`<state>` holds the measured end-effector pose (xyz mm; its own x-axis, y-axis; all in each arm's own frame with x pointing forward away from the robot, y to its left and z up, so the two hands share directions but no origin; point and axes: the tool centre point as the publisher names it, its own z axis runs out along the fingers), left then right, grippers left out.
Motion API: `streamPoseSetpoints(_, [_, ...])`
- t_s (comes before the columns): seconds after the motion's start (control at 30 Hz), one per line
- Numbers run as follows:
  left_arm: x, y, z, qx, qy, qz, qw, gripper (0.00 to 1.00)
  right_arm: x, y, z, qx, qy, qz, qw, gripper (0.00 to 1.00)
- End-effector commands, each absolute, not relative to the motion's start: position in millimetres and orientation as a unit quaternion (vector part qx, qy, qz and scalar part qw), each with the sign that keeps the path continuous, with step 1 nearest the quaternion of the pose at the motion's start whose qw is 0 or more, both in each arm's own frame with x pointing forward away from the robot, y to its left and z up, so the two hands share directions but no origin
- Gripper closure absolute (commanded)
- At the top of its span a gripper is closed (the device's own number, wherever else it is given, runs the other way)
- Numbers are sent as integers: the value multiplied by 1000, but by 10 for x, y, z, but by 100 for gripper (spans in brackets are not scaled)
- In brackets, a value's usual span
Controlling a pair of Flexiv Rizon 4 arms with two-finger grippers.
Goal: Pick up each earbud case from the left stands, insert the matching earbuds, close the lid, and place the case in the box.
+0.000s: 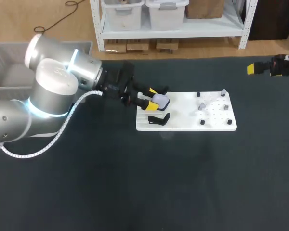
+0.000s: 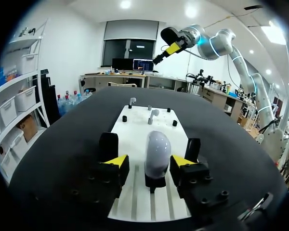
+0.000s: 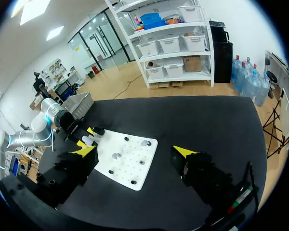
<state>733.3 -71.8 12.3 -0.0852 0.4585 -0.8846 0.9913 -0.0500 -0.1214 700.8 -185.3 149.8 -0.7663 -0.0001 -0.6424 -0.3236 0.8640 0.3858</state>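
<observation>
A pale, rounded earbud case (image 2: 157,151) stands upright on a small black stand at the near end of the white board (image 2: 135,127). My left gripper (image 2: 150,162) straddles it with its yellow-tipped fingers (image 2: 116,161) open; one finger is close against the case and a gap shows on the other side. In the head view the left gripper (image 1: 151,97) sits at the board's left end around the case (image 1: 161,100). Small grey earbuds (image 1: 201,105) stand on the board's right half. My right gripper (image 3: 135,151) hangs open, high and far from the board, at the table's back right (image 1: 253,68).
An empty black stand (image 1: 159,119) sits on the board beside the left gripper. Black pegs (image 1: 202,122) dot the white board (image 1: 185,126). A grey crate (image 1: 5,67) stands at the table's back left, behind the left arm.
</observation>
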Motion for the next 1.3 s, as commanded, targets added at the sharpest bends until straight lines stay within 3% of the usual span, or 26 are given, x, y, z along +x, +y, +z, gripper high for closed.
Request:
streamPoseSetpoints(0.03, [7331,-727,108,594,609,-413,324,48,7003,-1855,1500,-89,907,245,330,0])
streamPoseSetpoints(0.47, [7322,-758,98,594,610,-413,324,52,7003,-1855,1500,-89,907,245,330,0])
streamPoseSetpoints(0.77, [7297,-762,106,595,609,-413,325,100,7003,-1855,1500,-89,907,245,330,0])
streamPoseSetpoints(1.3, [7031,-540,967,565,550,-457,410,100,7003,-1855,1500,-89,907,245,330,0])
